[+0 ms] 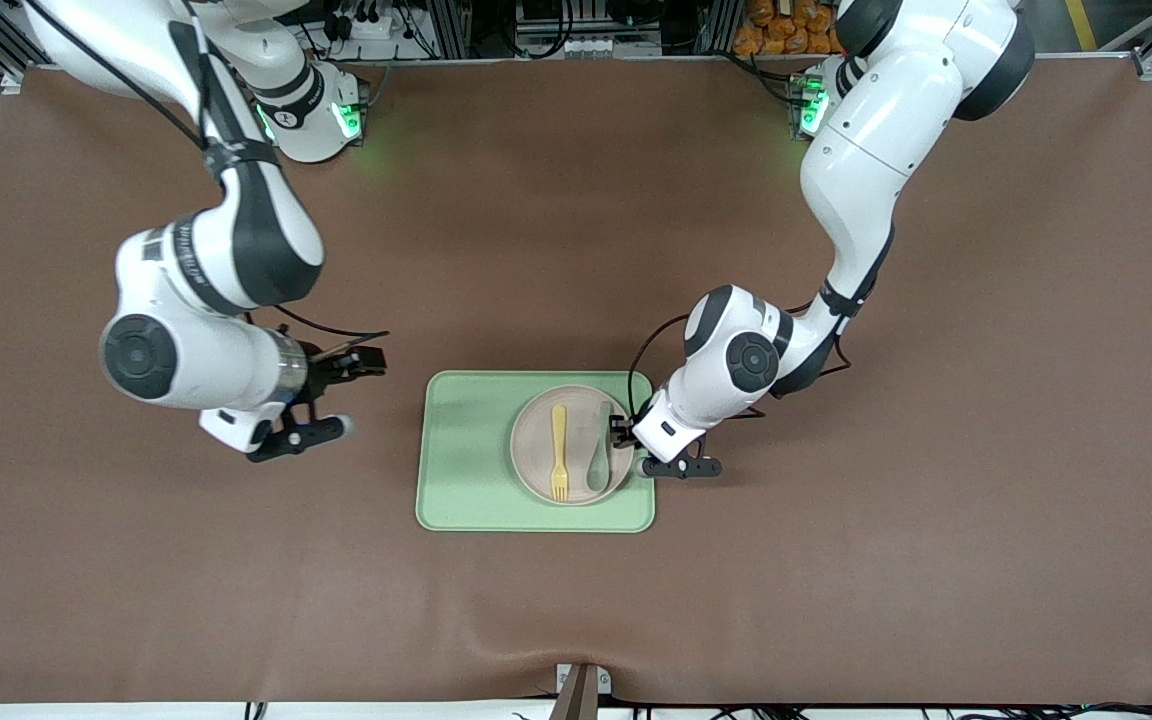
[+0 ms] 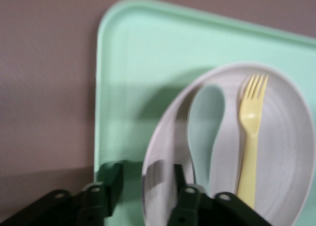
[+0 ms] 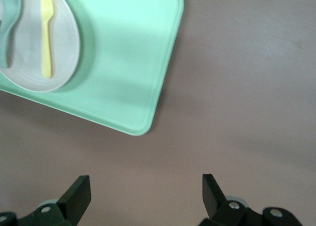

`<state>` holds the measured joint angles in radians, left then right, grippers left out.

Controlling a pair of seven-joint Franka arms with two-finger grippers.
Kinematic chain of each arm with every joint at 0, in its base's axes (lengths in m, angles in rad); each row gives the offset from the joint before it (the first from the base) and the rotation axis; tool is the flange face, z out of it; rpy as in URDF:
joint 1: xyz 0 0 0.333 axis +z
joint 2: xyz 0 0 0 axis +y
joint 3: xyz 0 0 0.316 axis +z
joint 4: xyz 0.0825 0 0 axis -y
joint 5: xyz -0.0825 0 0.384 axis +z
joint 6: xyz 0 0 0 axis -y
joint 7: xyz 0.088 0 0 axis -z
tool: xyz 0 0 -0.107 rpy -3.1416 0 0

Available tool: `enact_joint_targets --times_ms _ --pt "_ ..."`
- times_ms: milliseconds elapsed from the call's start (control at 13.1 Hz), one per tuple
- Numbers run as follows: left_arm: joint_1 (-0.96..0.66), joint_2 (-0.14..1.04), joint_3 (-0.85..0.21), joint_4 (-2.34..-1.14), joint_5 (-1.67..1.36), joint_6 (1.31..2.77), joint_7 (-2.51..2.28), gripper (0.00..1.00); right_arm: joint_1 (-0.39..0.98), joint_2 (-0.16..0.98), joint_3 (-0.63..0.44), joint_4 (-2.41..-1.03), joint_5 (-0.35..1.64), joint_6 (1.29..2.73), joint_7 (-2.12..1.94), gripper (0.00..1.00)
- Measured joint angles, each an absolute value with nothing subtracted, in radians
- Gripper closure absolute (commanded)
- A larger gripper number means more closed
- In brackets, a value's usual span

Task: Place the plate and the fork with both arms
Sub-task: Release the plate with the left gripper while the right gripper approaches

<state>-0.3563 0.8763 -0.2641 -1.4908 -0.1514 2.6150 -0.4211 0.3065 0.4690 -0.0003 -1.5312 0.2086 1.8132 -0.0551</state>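
The pale plate (image 1: 534, 440) lies on the light-green tray (image 1: 466, 450), toward the left arm's end of it. The yellow fork (image 1: 559, 452) lies in the plate beside a grey-green spoon (image 1: 600, 450). My left gripper (image 1: 626, 432) is down at the plate's edge. In the left wrist view the left gripper (image 2: 145, 184) is open and straddles the plate's rim (image 2: 158, 152), one finger inside and one outside over the tray (image 2: 128, 87). The fork (image 2: 250, 132) and spoon (image 2: 205, 122) show there too. My right gripper (image 1: 344, 396) is open and empty over bare table beside the tray.
The brown table cover (image 1: 836, 560) spreads wide on all sides of the tray. In the right wrist view the tray's corner (image 3: 143, 122), the plate (image 3: 29, 70) and the fork (image 3: 45, 33) lie away from the right gripper (image 3: 145, 196).
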Motion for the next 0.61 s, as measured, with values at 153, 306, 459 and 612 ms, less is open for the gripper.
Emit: enact_joint_targets --times_ms 153,306,459,612 --pt "-0.351 0.830 -0.245 -1.461 -0.100 2.545 -0.421 0.00 0.358 0.503 0.001 -1.531 0.210 1.890 -0.055 0.00" --pt "-0.346 0.729 -0.241 -1.433 -0.085 2.404 -0.421 0.00 0.426 0.545 0.001 -1.531 0.209 1.988 -0.055 0.00" --pt "-0.313 0.586 -0.231 -1.423 -0.082 2.215 -0.422 0.00 0.480 0.571 0.000 -1.530 0.209 2.030 -0.054 0.00" --pt "-0.227 0.454 -0.225 -1.424 -0.079 2.032 -0.422 0.00 0.514 0.596 0.000 -1.527 0.209 2.113 -0.054 0.00"
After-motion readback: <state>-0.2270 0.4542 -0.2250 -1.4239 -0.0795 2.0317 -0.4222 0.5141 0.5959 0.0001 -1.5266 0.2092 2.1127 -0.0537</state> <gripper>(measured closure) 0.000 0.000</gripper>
